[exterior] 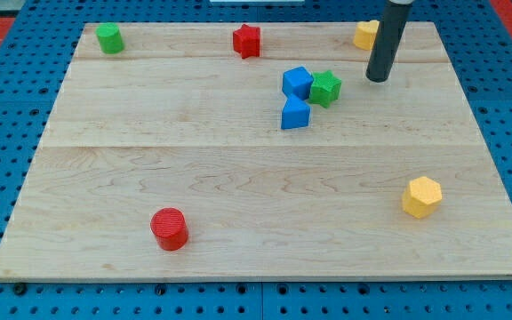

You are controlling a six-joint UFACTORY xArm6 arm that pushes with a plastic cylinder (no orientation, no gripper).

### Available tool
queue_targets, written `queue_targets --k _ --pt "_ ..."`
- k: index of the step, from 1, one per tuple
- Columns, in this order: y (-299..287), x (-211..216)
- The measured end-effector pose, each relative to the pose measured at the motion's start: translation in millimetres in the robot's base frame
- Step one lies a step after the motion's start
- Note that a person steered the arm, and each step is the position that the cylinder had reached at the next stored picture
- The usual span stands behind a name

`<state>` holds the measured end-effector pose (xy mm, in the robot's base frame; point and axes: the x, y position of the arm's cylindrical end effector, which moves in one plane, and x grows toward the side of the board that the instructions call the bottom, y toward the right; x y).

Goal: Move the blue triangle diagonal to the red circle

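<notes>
The blue triangle [295,113] lies just above the board's middle, touching a blue cube [298,82] above it. A green star [325,88] touches the blue cube's right side. The red circle [170,228] stands far off at the view's lower left. My tip [378,79] is on the board at the upper right, to the right of the green star and apart from it, and up and to the right of the blue triangle.
A green block [109,38] sits at the top left and a red star [247,41] at the top middle. A yellow block [366,35] is at the top right, partly behind my rod. A yellow hexagon [421,196] sits at the lower right. The wooden board [105,178] ends on a blue pegboard.
</notes>
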<state>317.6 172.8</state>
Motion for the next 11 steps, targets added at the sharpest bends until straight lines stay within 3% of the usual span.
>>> queue_targets --k 3,4,5,7,8,11 --pt "-7 -14" --pt "-80 3" --pt "-105 38" --pt "-92 27" --pt "-88 47" --pt "-83 52"
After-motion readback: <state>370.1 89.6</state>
